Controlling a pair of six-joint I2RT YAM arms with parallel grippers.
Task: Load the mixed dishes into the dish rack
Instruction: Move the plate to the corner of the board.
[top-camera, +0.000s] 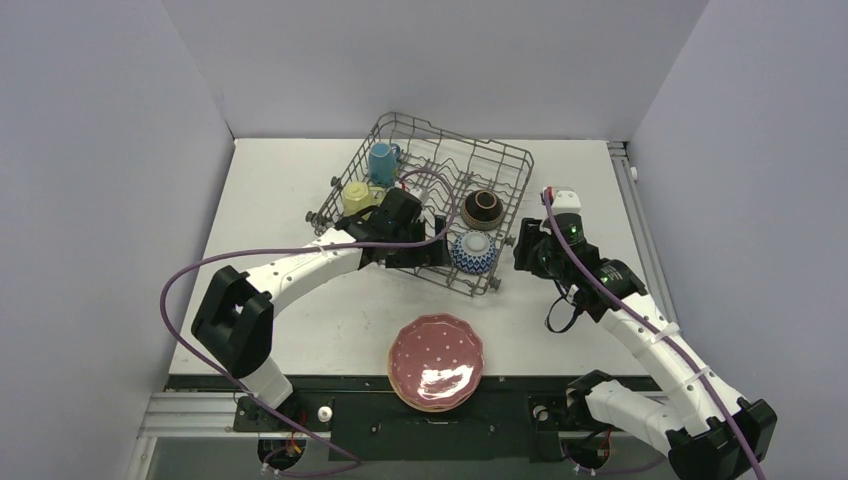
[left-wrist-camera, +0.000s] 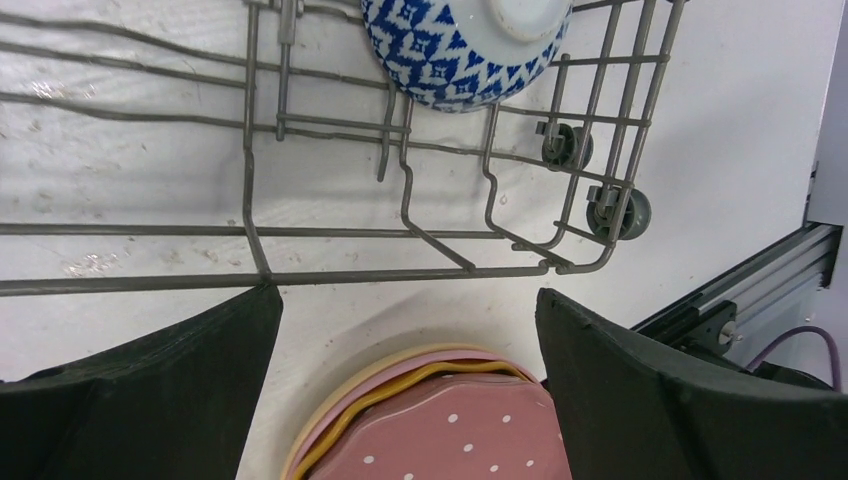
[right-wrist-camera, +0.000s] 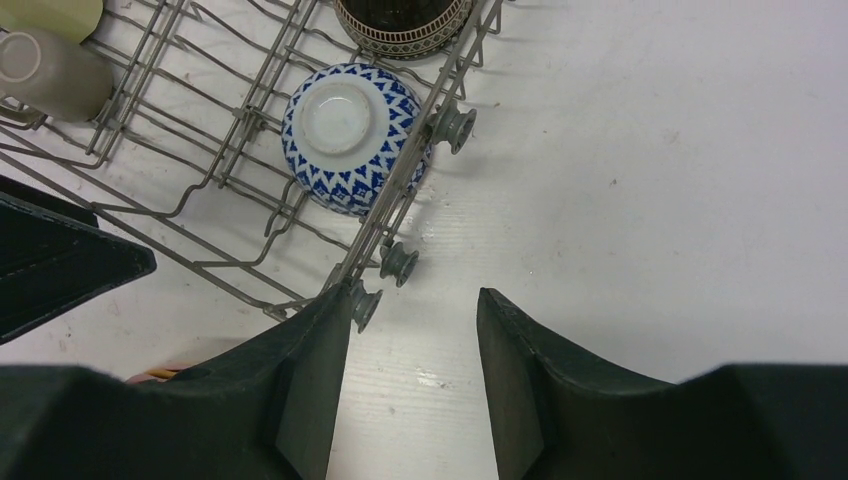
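The dish rack (top-camera: 455, 135) lies tilted at the back middle of the table. Inside it are a light-blue mug (top-camera: 382, 162), a pale-yellow mug (top-camera: 355, 196), a small olive mug (right-wrist-camera: 50, 70), a dark-brown bowl (top-camera: 483, 209) and an upturned blue-white bowl (top-camera: 474, 252). A stack of plates topped by the pink white-dotted one (top-camera: 436, 360) sits at the table's near edge. My left gripper (left-wrist-camera: 405, 300) hangs open and empty over the rack's near rim (left-wrist-camera: 400, 275). My right gripper (right-wrist-camera: 415, 300) is open and empty over bare table, its left finger beside the rack's corner wheel (right-wrist-camera: 365, 300).
Under the pink plate (left-wrist-camera: 450, 435), orange and tan plate rims (left-wrist-camera: 330, 440) show. Small wheels (left-wrist-camera: 620, 212) stick out of the rack's right side. Grey walls close in the table on three sides. A metal rail (top-camera: 400, 410) runs along the near edge.
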